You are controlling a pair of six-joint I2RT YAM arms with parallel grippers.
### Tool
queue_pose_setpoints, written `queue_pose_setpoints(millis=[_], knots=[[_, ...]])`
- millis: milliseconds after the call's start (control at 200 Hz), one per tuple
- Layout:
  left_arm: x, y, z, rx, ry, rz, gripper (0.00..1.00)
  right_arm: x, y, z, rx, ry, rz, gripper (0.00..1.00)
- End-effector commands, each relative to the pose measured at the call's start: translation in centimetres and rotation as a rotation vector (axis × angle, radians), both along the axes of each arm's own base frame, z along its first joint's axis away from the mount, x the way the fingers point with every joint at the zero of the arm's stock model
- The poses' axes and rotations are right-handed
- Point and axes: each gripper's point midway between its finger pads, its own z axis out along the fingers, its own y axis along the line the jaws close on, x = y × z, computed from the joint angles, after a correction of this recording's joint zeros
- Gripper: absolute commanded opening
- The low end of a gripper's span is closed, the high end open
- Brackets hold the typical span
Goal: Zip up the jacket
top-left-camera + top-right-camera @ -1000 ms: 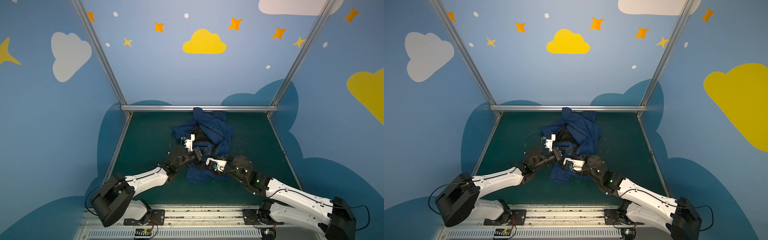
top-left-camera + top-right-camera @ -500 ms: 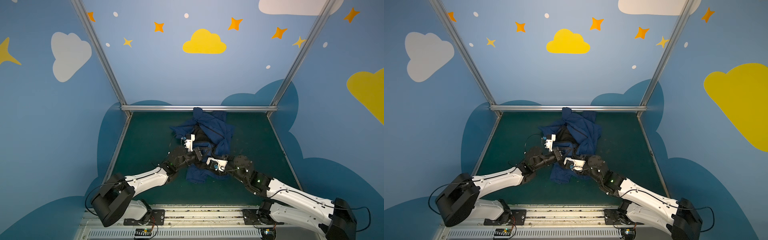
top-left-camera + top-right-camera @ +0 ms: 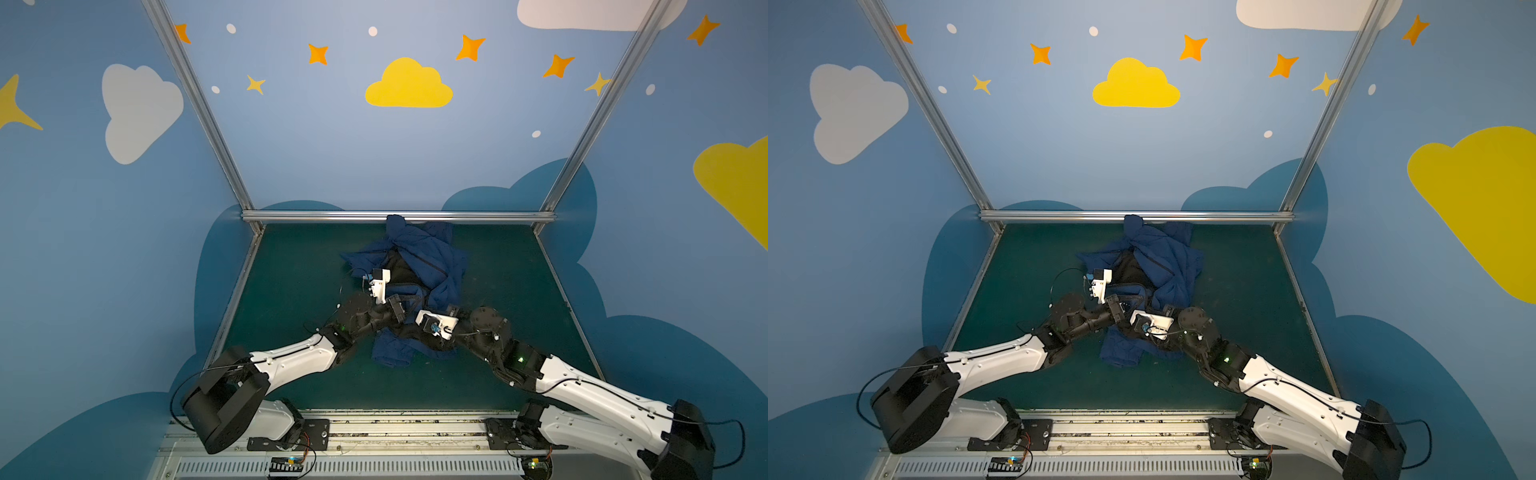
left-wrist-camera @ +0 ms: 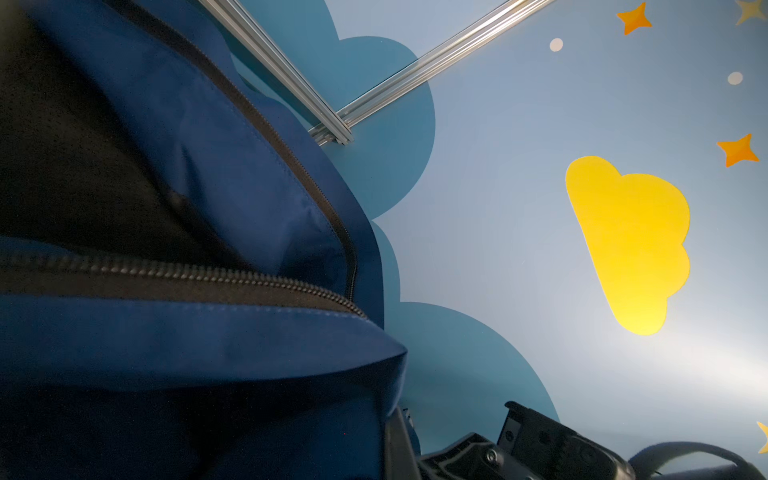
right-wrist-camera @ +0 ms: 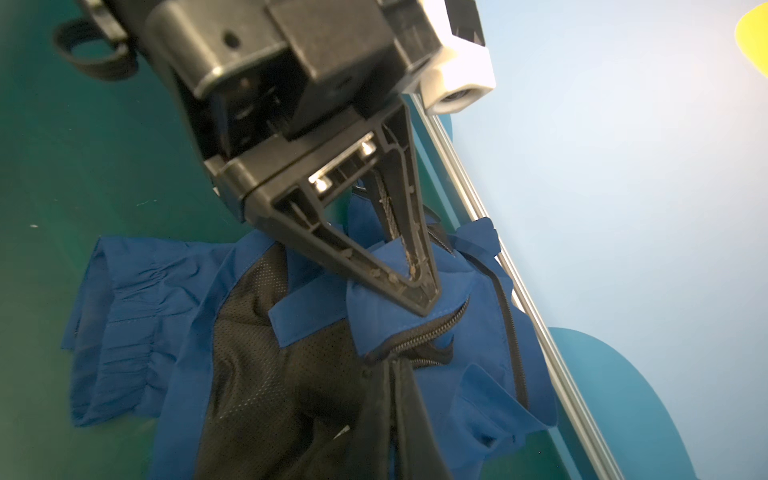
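Now the jacket (image 3: 432, 266) lies bunched on the desk (image 3: 299, 291), my left tool (image 5: 419, 301) clamped on its front edge, my right tool (image 5: 395, 374) pinched shut on the zipper (image 5: 419, 336) just beside, teeth running away from both.

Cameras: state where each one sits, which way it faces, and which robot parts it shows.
Both top views: high over the near edge of the green table, looking down at the jacket; both arms show whole.
Left wrist: on the left arm, low beside the jacket, facing up at the wall; only cropped dark robot parts show.
Right wrist: on the right arm, facing the left gripper pinching blue cloth by the zipper; right gripper in front.
Shared: both wrist views show the zipper.
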Motion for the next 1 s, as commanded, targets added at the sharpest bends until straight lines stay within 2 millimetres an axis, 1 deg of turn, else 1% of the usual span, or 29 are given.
queue_pose_setpoints(millis=[0, 40, 50, 75, 130, 200, 320, 401, 511, 576, 681, 866, 996], knots=[[0.3, 0.0, 1.8, -0.008, -0.053, 0.008, 0.03, 0.2, -0.3, 1.7, 0.095, 0.08, -0.017, 0.0], [0.3, 0.0, 1.9, 0.0, -0.057, 0.009, 0.03, 0.1, -0.5, 0.8, 0.103, 0.159, -0.017, 0.0], [0.3, 0.0, 1.8, 0.003, -0.059, 0.008, 0.03, 0.1, -0.4, 1.6, 0.125, 0.167, -0.014, 0.0], [0.3, 0.0, 1.9, 0.007, -0.063, 0.009, 0.03, 0.2, -0.4, 1.7, 0.147, 0.211, -0.017, 0.0], [0.3, 0.0, 1.9, 0.01, -0.064, 0.01, 0.03, -0.2, -0.2, 1.3, 0.187, 0.328, 0.006, 0.0], [0.2, -0.1, 1.8, 0.013, -0.066, 0.003, 0.03, -0.2, -0.1, 0.9, 0.262, 0.456, -0.001, 0.0], [0.0, -0.2, 1.6, 0.021, -0.065, -0.005, 0.03, -0.5, 0.5, 0.8, 0.344, 0.644, 0.034, 0.0], [0.1, -0.1, 1.5, 0.022, -0.068, -0.001, 0.03, -1.0, 0.9, 0.3, 0.353, 0.744, 0.056, 0.0], [0.1, -0.2, 1.8, 0.02, -0.078, -0.002, 0.03, -1.6, 1.1, -1.2, 0.314, 0.865, 0.041, 0.0], [0.1, -0.2, 1.9, 0.021, -0.08, -0.004, 0.03, -1.3, 0.9, -1.5, 0.308, 0.893, 0.0, 0.0], [0.0, -0.2, 1.7, 0.023, -0.076, -0.006, 0.03, -1.0, 0.9, -1.0, 0.314, 0.886, -0.006, 0.0], [-0.1, -0.2, 1.3, 0.047, -0.065, -0.014, 0.03, 0.5, 0.4, 0.4, 0.344, 0.761, -0.037, 0.0], [-0.1, -0.1, 1.0, 0.052, -0.06, -0.008, 0.03, 0.6, 0.6, 1.0, 0.335, 0.733, -0.016, 0.0]])
